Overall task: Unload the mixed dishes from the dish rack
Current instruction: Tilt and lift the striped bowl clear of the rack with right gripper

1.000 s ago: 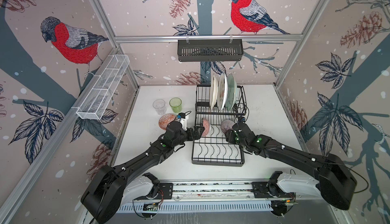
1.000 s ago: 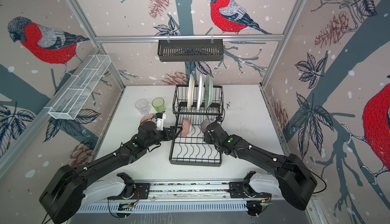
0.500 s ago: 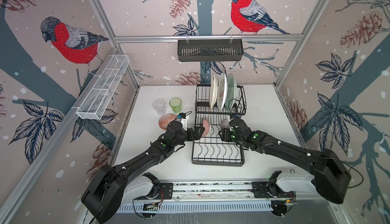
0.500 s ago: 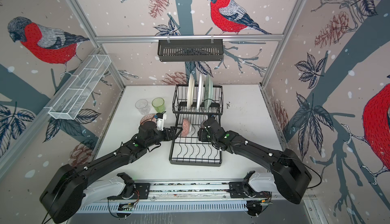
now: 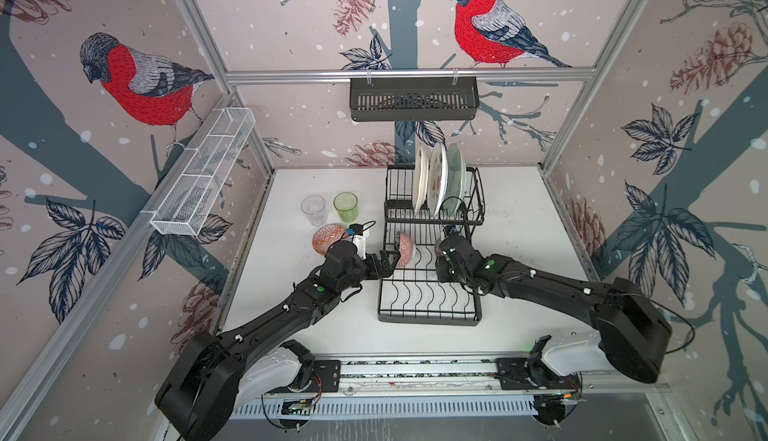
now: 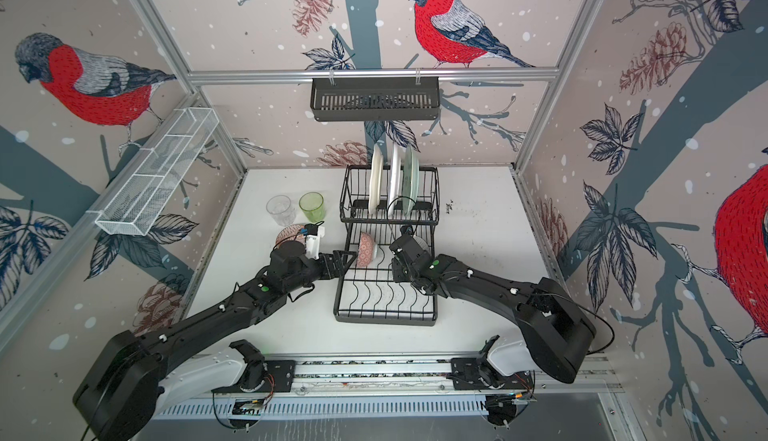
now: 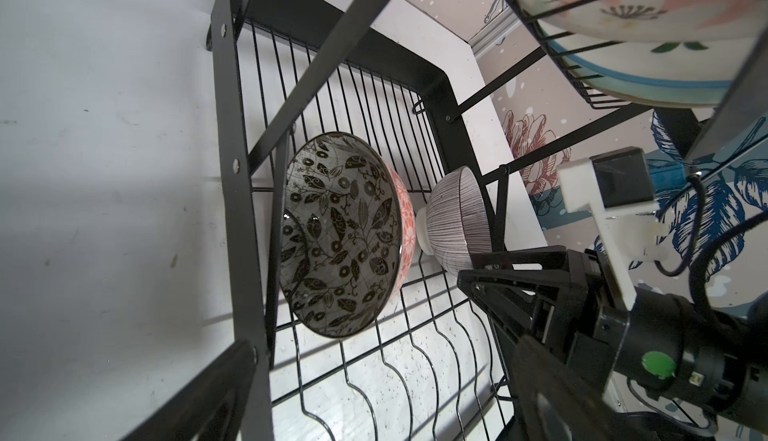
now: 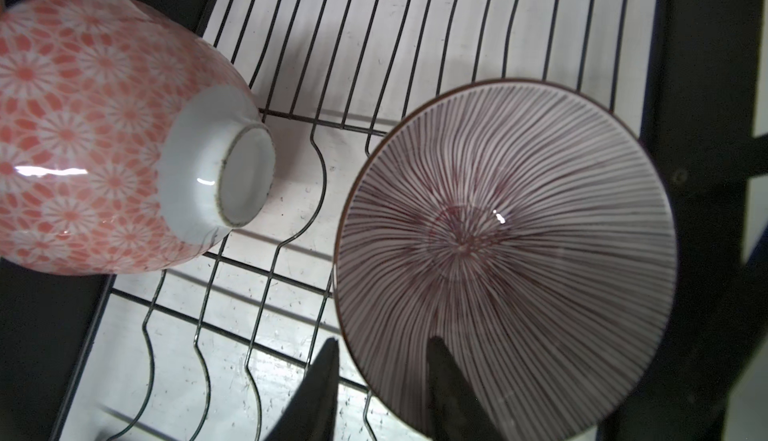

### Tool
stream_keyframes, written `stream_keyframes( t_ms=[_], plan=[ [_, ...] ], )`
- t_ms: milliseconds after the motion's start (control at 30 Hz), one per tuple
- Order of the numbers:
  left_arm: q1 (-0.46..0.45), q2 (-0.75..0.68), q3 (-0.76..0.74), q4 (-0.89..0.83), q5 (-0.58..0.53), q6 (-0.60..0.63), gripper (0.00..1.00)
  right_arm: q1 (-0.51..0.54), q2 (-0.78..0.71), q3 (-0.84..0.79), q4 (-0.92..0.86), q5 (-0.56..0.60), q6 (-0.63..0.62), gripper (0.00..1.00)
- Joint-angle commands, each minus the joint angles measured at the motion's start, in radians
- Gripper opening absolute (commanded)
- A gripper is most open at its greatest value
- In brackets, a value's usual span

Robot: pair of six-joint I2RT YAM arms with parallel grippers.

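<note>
The black wire dish rack (image 5: 428, 320) holds three upright plates (image 5: 436, 177) in its raised section. On the flat tray a pink patterned bowl (image 5: 405, 247) (image 7: 345, 235) lies on its side beside a striped bowl (image 8: 519, 231) (image 7: 457, 210). My left gripper (image 5: 392, 262) (image 7: 374, 393) stands open just short of the pink bowl, with nothing between its fingers. My right gripper (image 8: 384, 345) (image 5: 444, 247) straddles the striped bowl's rim, one finger inside and one against the outside. A third bowl (image 5: 328, 237), a clear tumbler (image 5: 313, 209) and a green tumbler (image 5: 345, 206) stand on the table left of the rack.
A black slotted basket (image 5: 413, 98) hangs on the back rail. A long white mesh basket (image 5: 203, 173) hangs on the left wall. The rack's upright bars (image 7: 241, 210) stand close beside my left gripper.
My right gripper has moved left onto the striped bowl and its jaws have narrowed around the rim. The left arm has not moved.
</note>
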Motion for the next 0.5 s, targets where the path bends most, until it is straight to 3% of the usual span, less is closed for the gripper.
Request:
stream_keyframes(
  t_ms=[0,167,467],
  plan=[
    [0.000,-0.005,0.001,0.018,-0.014,0.009,0.97,0.016,0.005,-0.001,0.011,0.047,-0.002,0.27],
    [0.001,-0.025,0.002,-0.004,-0.042,0.013,0.97,0.034,0.002,-0.001,-0.001,0.075,0.005,0.13],
    [0.007,-0.062,-0.007,-0.003,-0.096,0.008,0.97,0.059,-0.030,0.004,-0.008,0.086,0.027,0.04]
  ],
)
